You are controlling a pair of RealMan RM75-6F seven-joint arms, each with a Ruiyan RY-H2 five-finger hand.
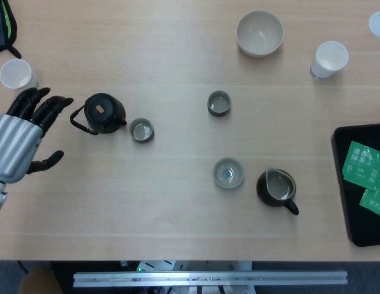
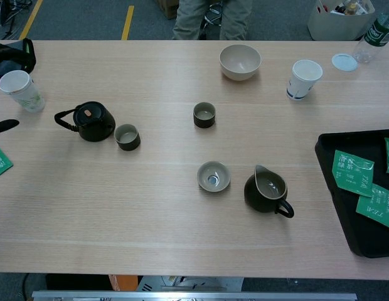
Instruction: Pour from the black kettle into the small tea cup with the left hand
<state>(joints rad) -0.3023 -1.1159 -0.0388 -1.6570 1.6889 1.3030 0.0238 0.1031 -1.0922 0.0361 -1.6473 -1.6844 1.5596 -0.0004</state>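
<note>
While untouched, black kettle (image 1: 103,113) beside open left hand (image 1: 24,138).

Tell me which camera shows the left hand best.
The head view: the left hand appears nearly whole, fingers spread, holding nothing, just left of the black kettle. The chest view catches only the dark thumb and fingers at its left edge.
</note>
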